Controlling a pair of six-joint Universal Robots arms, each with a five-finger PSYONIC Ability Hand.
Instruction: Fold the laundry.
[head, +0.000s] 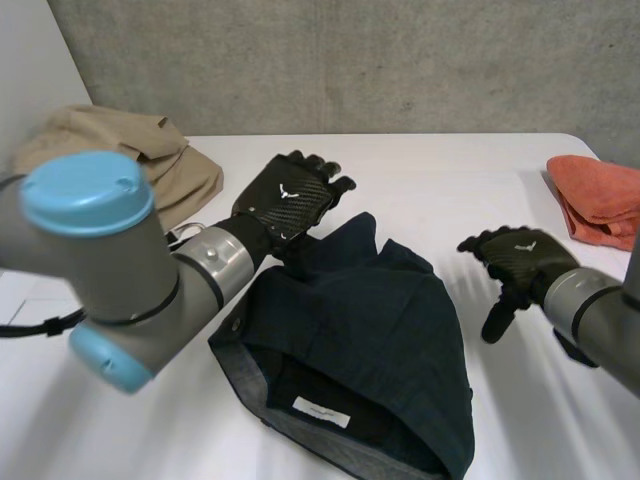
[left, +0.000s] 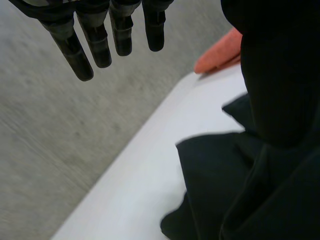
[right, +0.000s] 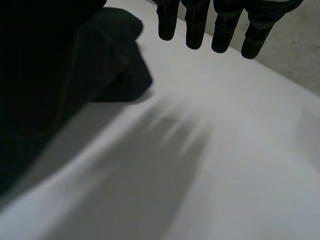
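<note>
Left wrist view: fingers (left: 102, 47) straight, midair.

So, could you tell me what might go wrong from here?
Neither hand holds the dark garment: the left hand hangs open over its far end, so a grasp may catch only one layer of the bunched cloth. The right hand is open beside it, apart; sweeping out, it might hit the orange cloth.

head view looks down from behind; wrist views sit low, close; all share the dark garment (head: 380, 320).
</note>
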